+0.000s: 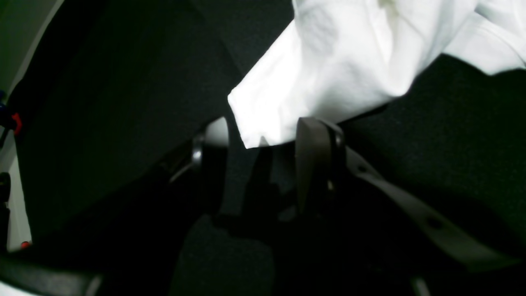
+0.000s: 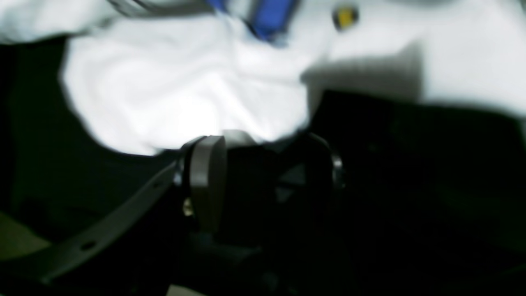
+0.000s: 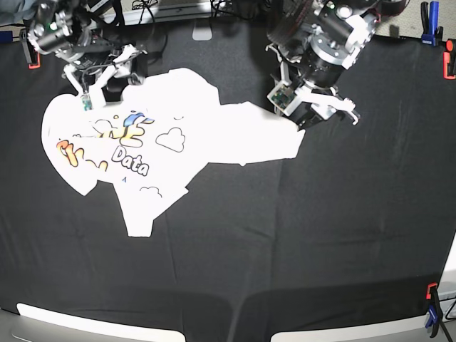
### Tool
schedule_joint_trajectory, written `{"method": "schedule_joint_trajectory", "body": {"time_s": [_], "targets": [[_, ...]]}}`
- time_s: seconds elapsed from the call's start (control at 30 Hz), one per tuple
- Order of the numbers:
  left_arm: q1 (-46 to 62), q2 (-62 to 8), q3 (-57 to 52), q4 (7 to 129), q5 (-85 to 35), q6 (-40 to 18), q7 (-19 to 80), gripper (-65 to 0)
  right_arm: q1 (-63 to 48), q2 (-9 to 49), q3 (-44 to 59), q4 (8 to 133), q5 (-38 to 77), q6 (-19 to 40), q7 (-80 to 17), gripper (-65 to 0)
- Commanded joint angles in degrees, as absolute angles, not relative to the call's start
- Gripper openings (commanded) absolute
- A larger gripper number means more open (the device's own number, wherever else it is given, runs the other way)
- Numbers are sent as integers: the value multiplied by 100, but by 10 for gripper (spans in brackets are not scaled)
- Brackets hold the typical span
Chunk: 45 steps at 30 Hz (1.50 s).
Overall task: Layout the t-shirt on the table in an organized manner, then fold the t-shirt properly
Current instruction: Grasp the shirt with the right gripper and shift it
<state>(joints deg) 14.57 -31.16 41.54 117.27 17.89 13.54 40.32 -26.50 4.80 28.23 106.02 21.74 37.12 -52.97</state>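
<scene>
Left gripper [image 1: 263, 135] sits with its jaws apart well above a corner of the t-shirt [image 3: 178, 142], tips clear of the fabric and nothing pinched. Over on the other side, the right gripper [image 2: 263, 144] is spread wide too, moving well above the white fabric near the blue print. Out from there, the shirt lies print-up and crooked on the table [image 3: 320, 249], one side folded in, lower edge ragged. To do this spreading step well, I'd say each hand should bite a clean single-layer edge, then draw outward low and evenly so the cloth flattens rather than bunches.
</scene>
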Motion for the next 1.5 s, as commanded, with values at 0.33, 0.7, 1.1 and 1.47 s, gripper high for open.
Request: {"method": "schedule_joint_trajectory", "body": {"time_s": [0.33,0.7,1.1,1.47], "targets": [[1411,-3146,4130,11837,1863,1507,3883,-396,-2331,537,2842,10071,2252,3719,-5183,-352],[856,-3144,4130,11839,1857,1509,3774,-396,-2571,943,3081,10075,1616,3900,-6001,-650],[-298,-2617,4130,11837,3,1413,3542,-396,-2626,2377,5802,10075,1678,3599,-5894,-650],[-1177,-956,4130,10143,-1199,357,3428,-396,-2447,2724,6412,10075,2801,3599,-6250,-650]]}}
